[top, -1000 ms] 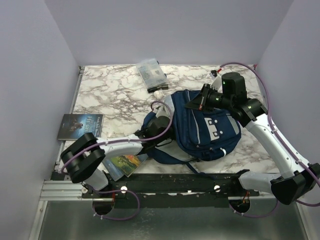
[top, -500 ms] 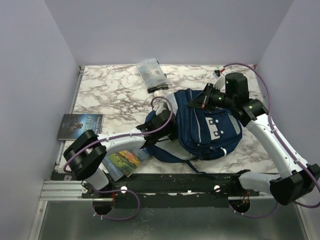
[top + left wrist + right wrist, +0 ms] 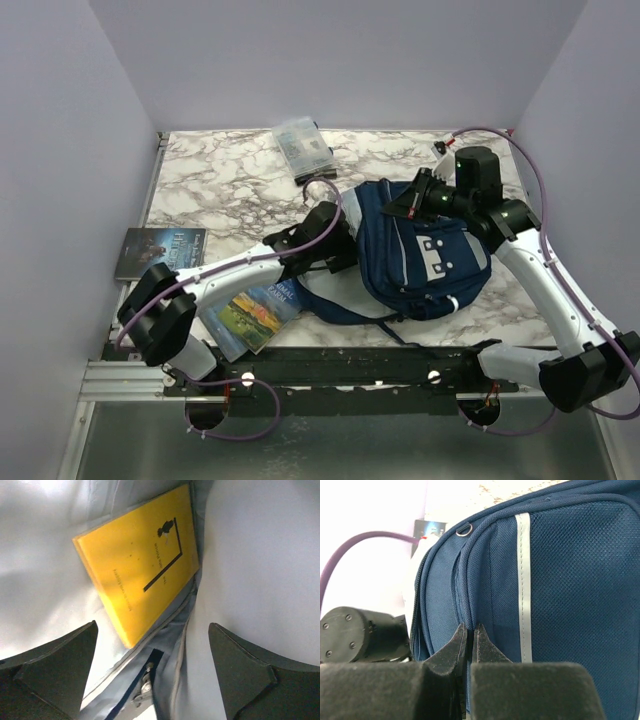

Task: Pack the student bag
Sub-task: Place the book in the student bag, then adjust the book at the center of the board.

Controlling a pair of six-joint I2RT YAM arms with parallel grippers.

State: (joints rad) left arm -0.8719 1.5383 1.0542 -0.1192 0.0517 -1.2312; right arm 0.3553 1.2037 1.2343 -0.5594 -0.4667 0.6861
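- While the right pincer is clenched on a fold of navy fabric beside a zipper seam, it holds up the top of the student bag. The bag lies on the marble worktop, in front of the right arm.
- The left pincer is inside the mouth of the bag. It is released, with its 2 fingers wide apart and nothing between them.
- Just ahead of it, a yellow book lies tilted against the pale lining, apart from both fingers. A zipper pull shows below it.
- In my judgement, the step in hand is putting 1 book into the main compartment, and this book seems already delivered.
- 3 things are not yet packed and lie on the worktop: a dark book at the left edge, a colourful book partly under the left arm, and a clear pouch at the far side.
- The next move probably calls for drawing the left arm straight out without catching the lining or the zipper, with the right grip letting go of the bag. After that, another item can be fetched.
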